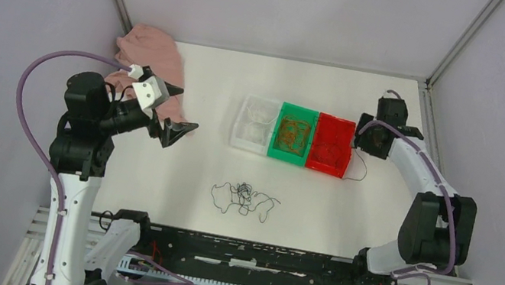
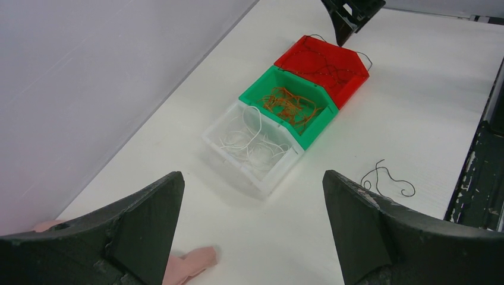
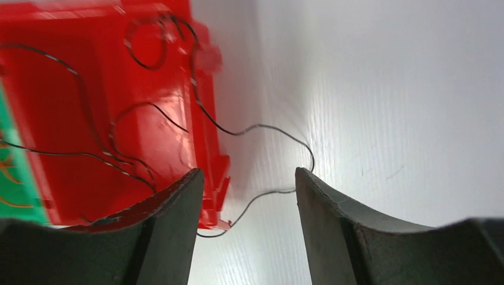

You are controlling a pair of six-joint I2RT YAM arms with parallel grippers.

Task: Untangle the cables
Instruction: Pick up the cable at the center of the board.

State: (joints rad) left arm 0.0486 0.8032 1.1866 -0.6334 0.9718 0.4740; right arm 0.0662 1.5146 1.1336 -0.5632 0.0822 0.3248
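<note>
A loose tangle of thin black cables (image 1: 244, 199) lies on the white table in front of the bins; one end of it shows in the left wrist view (image 2: 386, 178). The red bin (image 1: 332, 144) holds black wires, and one black wire (image 3: 261, 127) trails over its rim onto the table. Orange wires fill the green bin (image 2: 291, 107), whitish ones the clear bin (image 2: 252, 145). My right gripper (image 3: 248, 172) is open beside the red bin's corner, the trailing wire lying under the gap. My left gripper (image 2: 251, 176) hovers wide open and empty, left of the bins.
A pink cloth (image 1: 151, 56) lies at the back left, under and behind my left gripper. The three bins stand in a row mid-table. Grey walls close in the table on three sides, and a black rail (image 1: 254, 255) runs along the near edge.
</note>
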